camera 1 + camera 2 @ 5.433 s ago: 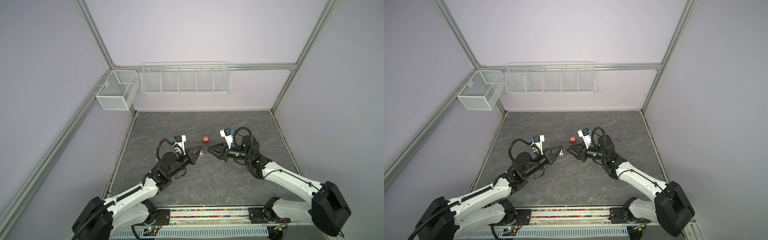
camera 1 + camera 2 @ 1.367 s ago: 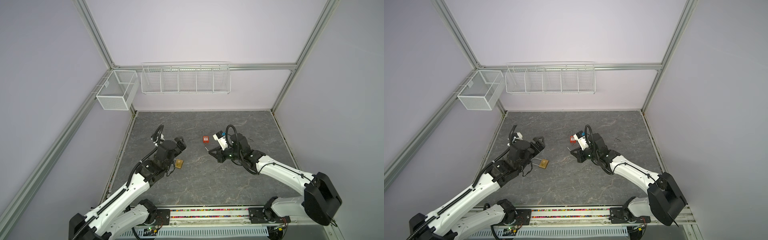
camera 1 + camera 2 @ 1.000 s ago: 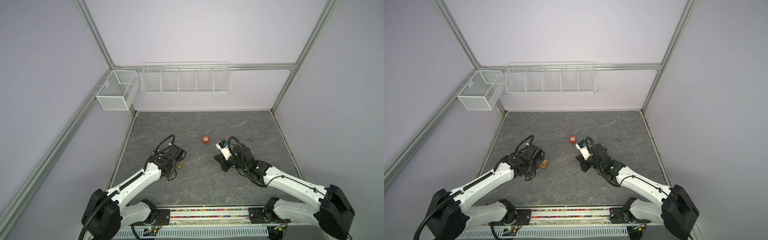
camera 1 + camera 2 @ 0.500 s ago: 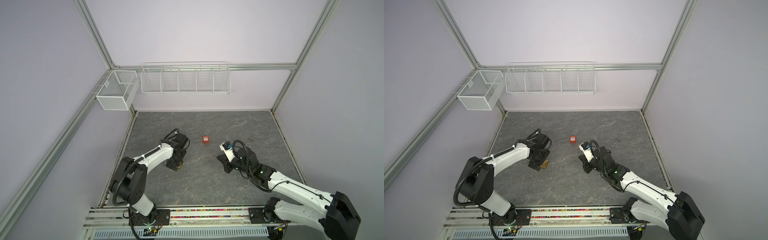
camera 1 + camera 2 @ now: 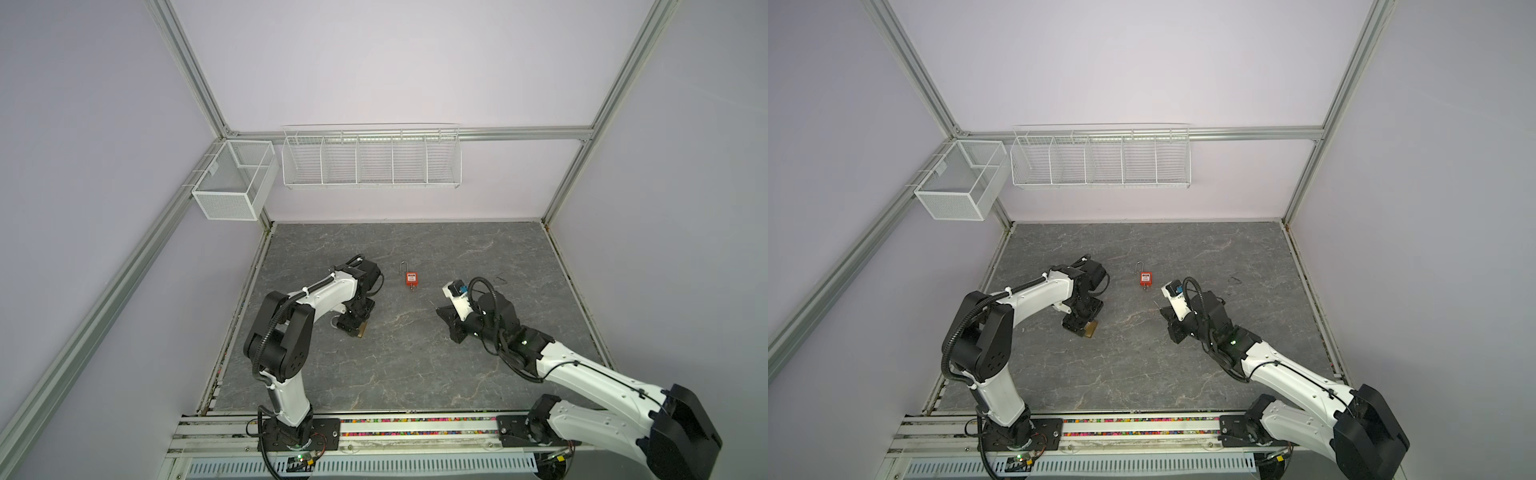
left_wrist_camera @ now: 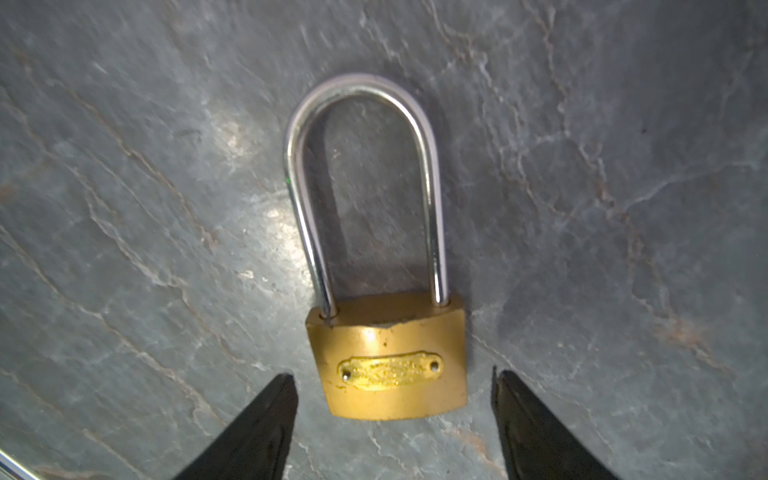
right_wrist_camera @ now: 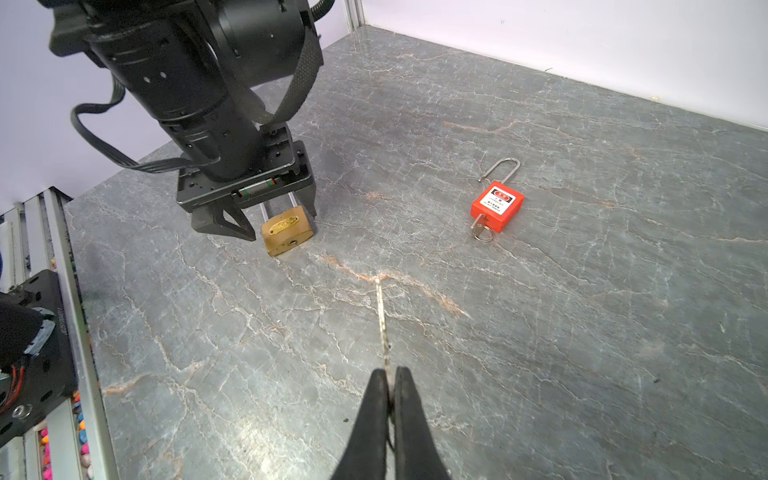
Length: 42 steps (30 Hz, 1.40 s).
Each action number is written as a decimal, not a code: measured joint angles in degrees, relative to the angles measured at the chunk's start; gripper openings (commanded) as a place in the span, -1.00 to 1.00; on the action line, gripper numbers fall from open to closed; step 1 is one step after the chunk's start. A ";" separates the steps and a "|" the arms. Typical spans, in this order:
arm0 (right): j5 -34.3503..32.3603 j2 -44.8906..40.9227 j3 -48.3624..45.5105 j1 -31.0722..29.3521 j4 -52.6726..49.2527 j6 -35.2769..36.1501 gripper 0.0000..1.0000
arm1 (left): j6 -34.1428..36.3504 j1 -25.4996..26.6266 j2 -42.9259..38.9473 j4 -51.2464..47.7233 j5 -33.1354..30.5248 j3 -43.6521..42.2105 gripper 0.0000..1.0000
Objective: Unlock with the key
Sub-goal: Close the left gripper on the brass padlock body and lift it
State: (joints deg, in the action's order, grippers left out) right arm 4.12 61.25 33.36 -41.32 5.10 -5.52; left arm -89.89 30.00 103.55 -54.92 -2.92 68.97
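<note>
Where the task's lock lies: yellow brass padlock with a long polished steel U-shackle (image 6: 386, 357), flat on the dark grey stone-look tabletop (image 7: 582, 332), left of middle in both top views; both shackle legs sit in the body.
Lock surface: matte gold, scuffed, with a small riveted oval nameplate on the face; keyhole in the end face, seen from the right wrist.
Left gripper (image 6: 392, 376): black wedge fingers spread wide, one on either side of the brass body, a strip of stone showing between each tip and the lock; grips nothing.
Right gripper (image 7: 388, 374): black fingers pressed together on a thin silvery metal key (image 7: 382, 320), blade edge-on, jutting straight past the tips, well apart from the brass lock; whether its tip touches the stone cannot be told.
Tabletop texture: pale and rusty veins, dull sheen.
Second lock: red plastic-bodied padlock with thin steel shackle (image 7: 496, 205), white label on its face, small ringed key in its base; lies between the arms, nearer the back wall.
Back-wall container: white wire rack (image 5: 371, 160), five compartments side by side.
Corner container: white mesh box (image 5: 232, 183), hung on the left frame rail, one divider inside.
</note>
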 measured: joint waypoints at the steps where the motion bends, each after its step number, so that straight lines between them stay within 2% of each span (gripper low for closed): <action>1: 0.02 0.04 0.00 0.11 0.11 0.00 -0.87 | -0.11 0.00 0.00 0.31 0.02 -0.46 0.46; 11: 0.87 0.59 0.00 0.79 0.37 -0.02 -0.87 | -0.92 0.00 1.16 3.23 0.90 -2.56 0.41; 13: 1.09 0.59 0.00 0.92 0.39 -0.04 -0.87 | -1.01 0.00 1.16 3.45 0.87 -2.67 0.34; 18: 1.42 0.57 -0.22 1.18 0.66 -0.04 -0.87 | -0.92 0.00 0.46 5.46 0.81 -4.04 0.02; 22: 1.64 0.59 -0.37 1.42 0.79 -0.07 -0.87 | -0.17 0.00 -0.63 7.23 0.87 -5.57 -0.63; 24: 1.70 0.59 -0.37 1.55 0.76 -0.07 -0.87 | 0.42 0.00 -0.96 7.74 1.01 -5.92 -0.76; 26: 1.73 0.59 -0.37 1.60 0.79 -0.07 -0.87 | 1.46 0.00 -0.92 7.69 1.07 -5.73 -0.99; 30: 1.73 0.59 -0.37 1.60 0.76 -0.07 -0.87 | 5.46 0.07 -0.15 5.79 0.46 -4.13 -1.00; 36: 2.58 0.83 -0.37 2.08 0.83 -0.13 -0.87 | 14.51 1.25 -1.75 4.44 -4.81 -3.48 -1.00; 39: 4.66 2.60 -0.26 2.54 0.94 -0.74 -0.87 | 19.76 2.54 -6.29 5.73 -6.71 -3.72 -1.00; 42: 6.60 6.32 0.48 2.62 0.87 -2.93 -0.87 | 24.68 4.59 -13.97 11.91 -7.50 -6.69 -1.00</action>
State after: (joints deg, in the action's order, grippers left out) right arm 10.72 67.57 33.85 -38.70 5.98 -8.45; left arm -65.21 34.59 89.58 -43.00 -10.41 62.28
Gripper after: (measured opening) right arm 0.070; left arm 0.543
